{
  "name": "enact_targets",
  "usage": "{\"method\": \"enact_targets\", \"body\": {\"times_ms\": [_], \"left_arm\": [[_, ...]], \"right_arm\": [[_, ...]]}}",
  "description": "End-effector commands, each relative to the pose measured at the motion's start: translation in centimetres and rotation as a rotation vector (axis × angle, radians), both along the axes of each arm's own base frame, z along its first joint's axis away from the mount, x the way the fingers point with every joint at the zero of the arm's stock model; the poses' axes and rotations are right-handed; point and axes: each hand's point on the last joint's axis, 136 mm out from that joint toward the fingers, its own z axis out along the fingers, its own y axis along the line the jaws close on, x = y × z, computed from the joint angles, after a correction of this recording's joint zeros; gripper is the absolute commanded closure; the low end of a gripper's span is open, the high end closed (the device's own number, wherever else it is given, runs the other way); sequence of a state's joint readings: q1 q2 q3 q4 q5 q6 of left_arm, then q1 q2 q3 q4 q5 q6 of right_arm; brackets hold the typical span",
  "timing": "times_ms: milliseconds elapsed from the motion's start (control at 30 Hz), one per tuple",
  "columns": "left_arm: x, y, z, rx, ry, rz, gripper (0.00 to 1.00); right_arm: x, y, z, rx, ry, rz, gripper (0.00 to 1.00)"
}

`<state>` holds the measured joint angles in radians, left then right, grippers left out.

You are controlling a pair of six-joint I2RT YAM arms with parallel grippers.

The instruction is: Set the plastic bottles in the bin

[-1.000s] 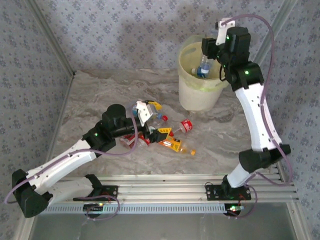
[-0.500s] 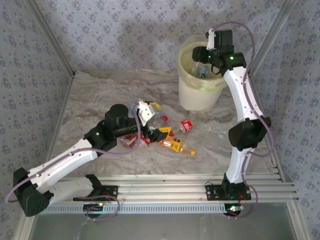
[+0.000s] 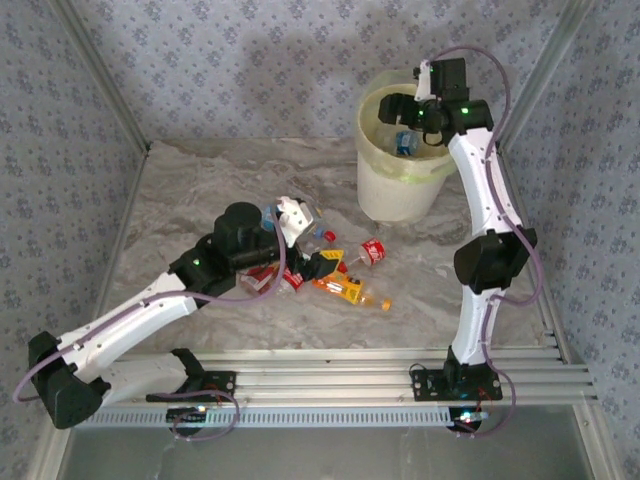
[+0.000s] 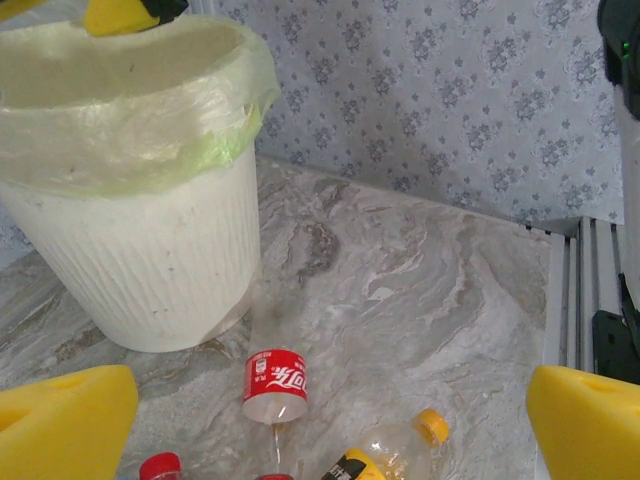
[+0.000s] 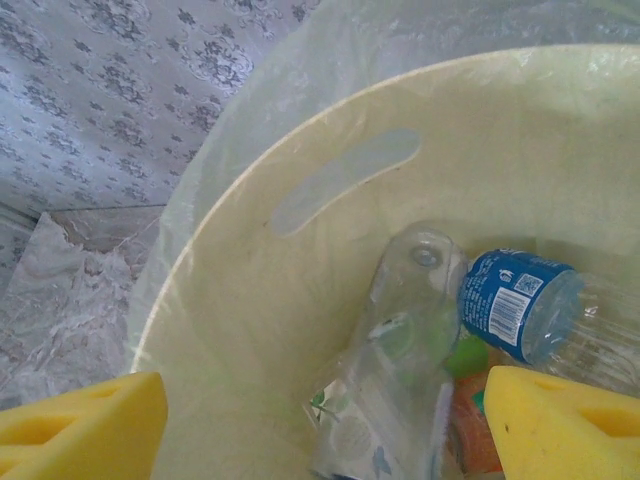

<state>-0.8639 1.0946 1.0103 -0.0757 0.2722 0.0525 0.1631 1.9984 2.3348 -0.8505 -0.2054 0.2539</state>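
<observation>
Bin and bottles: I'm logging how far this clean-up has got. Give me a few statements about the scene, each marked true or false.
1. The bin stands upright at the far right of the table. True.
2. The right gripper is above the bin's mouth, jaws open and holding nothing. True.
3. The bin is empty. False: a blue-labelled bottle and a clear crushed bottle lie inside it.
4. The left gripper is clamped on a bottle. False: its jaws stand wide apart with nothing between them, above the pile of bottles.
5. A red-labelled bottle lies on the table near the bin's foot. True.
</observation>
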Motion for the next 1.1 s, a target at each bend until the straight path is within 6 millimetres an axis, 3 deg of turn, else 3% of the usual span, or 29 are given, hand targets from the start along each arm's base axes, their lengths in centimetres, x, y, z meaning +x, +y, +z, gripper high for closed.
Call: {"method": "enact_targets", "body": {"times_ms": [0,267,600,700,800,967,1067], "left_arm": [[0.4,0.3,1.4,-0.019,0.001,0.018,0.00],[1.3,0.9,1.1,0.008,-0.003,0.047,0.00],[2.4,1.6,-1.3,0.167,0.061,0.075,0.00],[2.5,2.2,-2.8,0.237,0.175,0.120,0.00],[3.0,3.5,-4.9,0.313,0.298,0.222,0.00],[3.1,5.7,-7.5,0.429,0.438,0.367,0.01],[2.8,5.5,-9.0,0.444,0.505,0.379,0.00]], "right_arm": [[-2.8,-0.6,3.3,-0.027,-0.045,0.011,0.15],[-9.7,0.6,4.1,-0.058,-0.094,0.087,0.14],[-20.5,3.8,1.3,-0.002,-0.091,0.207,0.11],[-23.5,4.2,-0.5,0.035,-0.065,0.232,0.09],[-25.7,3.6,-2.6,0.075,-0.011,0.219,0.01],[-28.0,2.3,-6.9,0.163,0.175,0.153,0.00],[-28.9,1.3,-8.9,0.221,0.293,0.086,0.00]]}}
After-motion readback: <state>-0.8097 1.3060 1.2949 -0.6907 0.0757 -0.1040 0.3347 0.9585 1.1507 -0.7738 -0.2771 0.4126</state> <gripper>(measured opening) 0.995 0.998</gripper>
